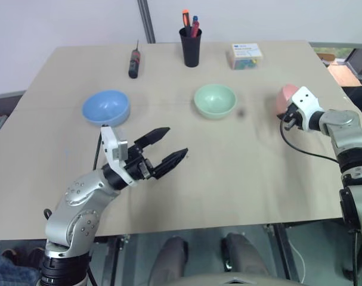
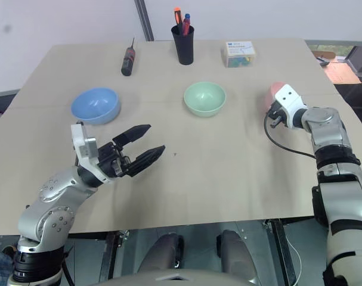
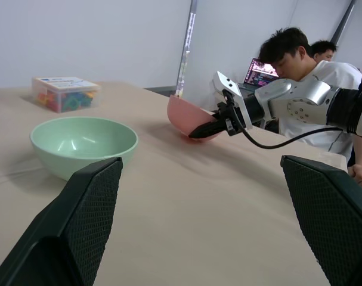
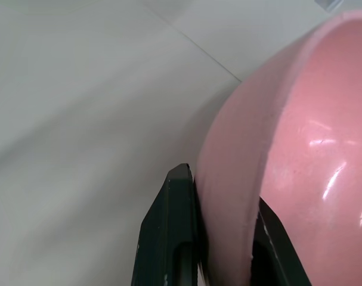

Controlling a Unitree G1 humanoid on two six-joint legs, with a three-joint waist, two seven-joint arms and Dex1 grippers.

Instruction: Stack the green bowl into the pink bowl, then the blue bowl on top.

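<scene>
One gripper (image 4: 219,238) astride tilted pink bowl (image 4: 300,149)

Three bowls out: one blue bowl (image 1: 105,107), one green bowl (image 1: 215,100), one pink bowl (image 3: 189,117). Plus one screwdriver (image 1: 133,62), one pen cup (image 1: 191,47), one little box (image 1: 247,56).

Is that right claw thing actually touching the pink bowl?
Touching. In the right wrist view, the right tool has one black finger on each side of the pink bowl's rim, pinching its wall.
</scene>
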